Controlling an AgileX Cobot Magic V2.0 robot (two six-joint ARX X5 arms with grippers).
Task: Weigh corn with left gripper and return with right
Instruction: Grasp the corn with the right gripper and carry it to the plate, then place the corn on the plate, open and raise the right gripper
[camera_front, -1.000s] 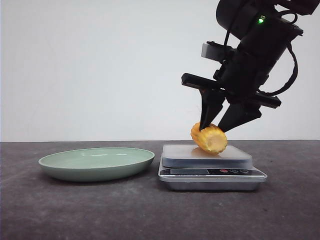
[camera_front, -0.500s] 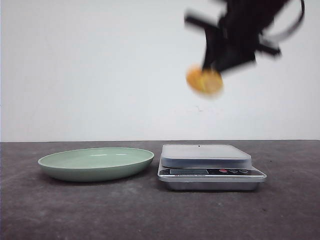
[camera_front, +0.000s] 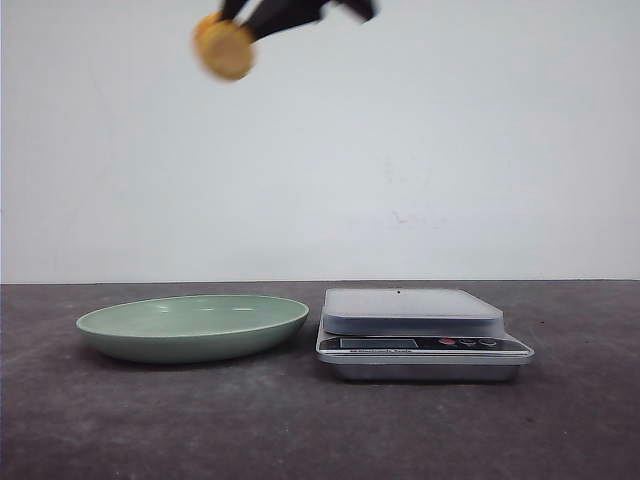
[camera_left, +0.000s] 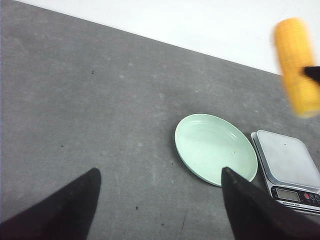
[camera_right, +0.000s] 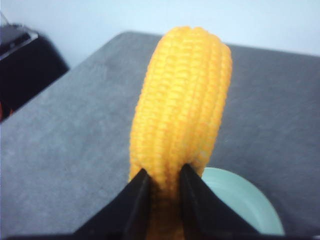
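My right gripper (camera_right: 163, 172) is shut on the yellow corn (camera_right: 182, 95) and holds it high in the air. In the front view the corn (camera_front: 224, 47) is blurred at the top, above the green plate (camera_front: 192, 325), with only the right gripper's fingers (camera_front: 290, 12) showing at the top edge. In the left wrist view the corn (camera_left: 297, 65) hangs in the air above the scale. My left gripper (camera_left: 159, 174) is open and empty, high over the bare table beside the plate (camera_left: 216, 147).
A silver digital scale (camera_front: 420, 330) stands right of the plate, its platform bare; it also shows in the left wrist view (camera_left: 290, 167). The dark grey table (camera_front: 300, 420) meets a white wall behind.
The right gripper lifted the corn off the scale, then carried it up and to the left, from above the scale to above the plate.
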